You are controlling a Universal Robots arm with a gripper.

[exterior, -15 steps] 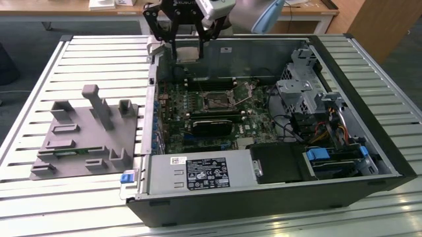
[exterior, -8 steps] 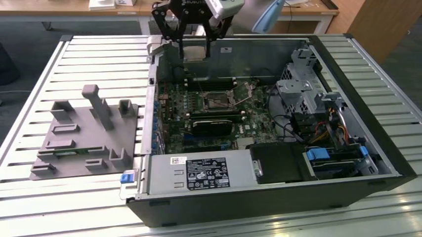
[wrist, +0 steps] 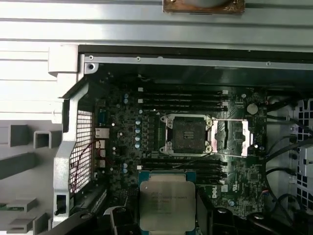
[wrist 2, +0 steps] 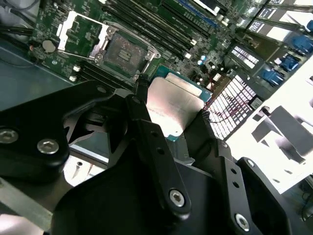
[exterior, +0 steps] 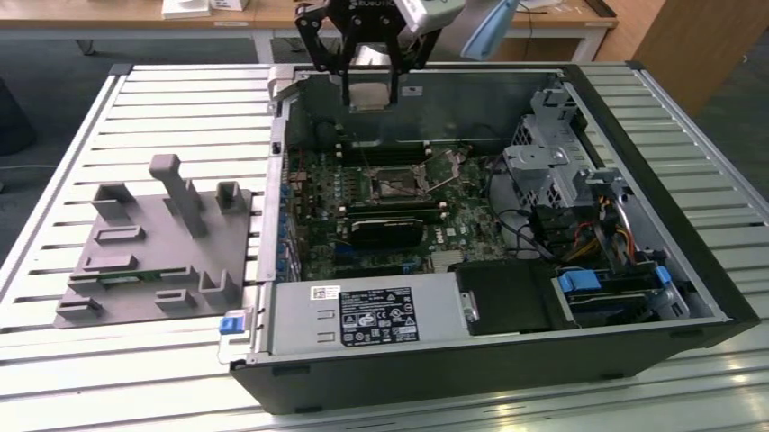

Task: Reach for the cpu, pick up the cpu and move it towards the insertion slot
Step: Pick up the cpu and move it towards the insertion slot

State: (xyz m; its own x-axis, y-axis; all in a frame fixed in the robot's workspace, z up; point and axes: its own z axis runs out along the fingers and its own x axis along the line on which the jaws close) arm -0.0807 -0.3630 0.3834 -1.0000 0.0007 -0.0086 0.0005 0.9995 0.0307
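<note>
My gripper (exterior: 370,97) hangs high over the motherboard in the open computer case (exterior: 709,270), shut on the cpu (exterior: 371,93). The cpu's silvery square top shows between the black fingers (wrist 2: 146,127) in both wrist views, at cpu (wrist 2: 172,104) and cpu (wrist: 166,203). The insertion slot (exterior: 394,183) lies below on the green motherboard, a dark square with its metal bracket swung open beside it; it appears as insertion slot (wrist 2: 122,54) and insertion slot (wrist: 188,134). The cpu is held well above the slot, offset toward the case's left side, touching nothing else.
A long black card (exterior: 384,229) lies on the board just in front of the slot. A silver power supply (exterior: 360,315) fills the case's near side, and a drive cage with cables (exterior: 547,171) stands on the exterior view's right. A grey parts fixture (exterior: 157,243) sits on the slatted table at the left.
</note>
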